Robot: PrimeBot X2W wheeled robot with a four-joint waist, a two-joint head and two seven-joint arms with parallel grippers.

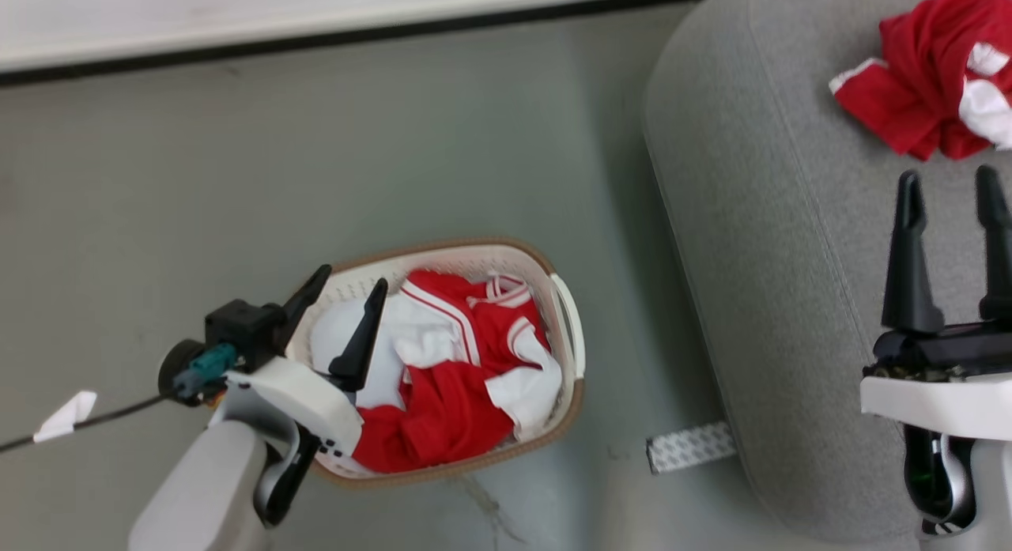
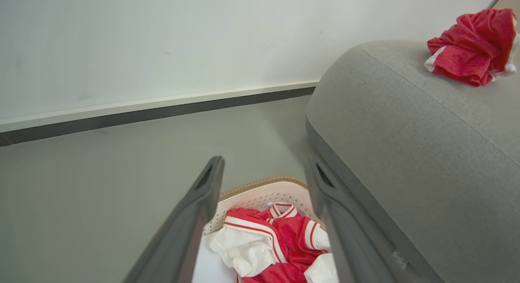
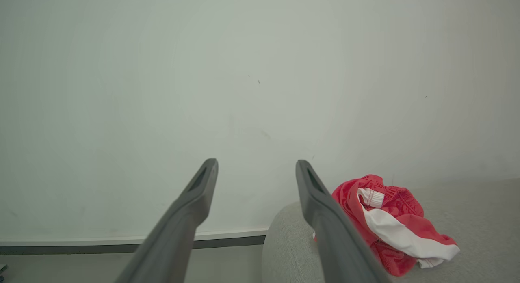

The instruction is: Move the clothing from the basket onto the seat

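From the head camera: shows left hand [image 1: 353, 277] spread wide and empty over the basket [image 1: 474, 245] on the floor [image 1: 237, 179], red clothing [image 1: 451, 409] heaped inside, and right hand [image 1: 948, 173] equally wide, empty, above the seat [image 1: 775, 258] near a second red bundle [image 1: 933, 77]. From the left wrist: looks between parted fingers [image 2: 191, 222] into the basket at the clothing. From the right wrist: shows parted fingers, nothing between, bundle lying on the seat.
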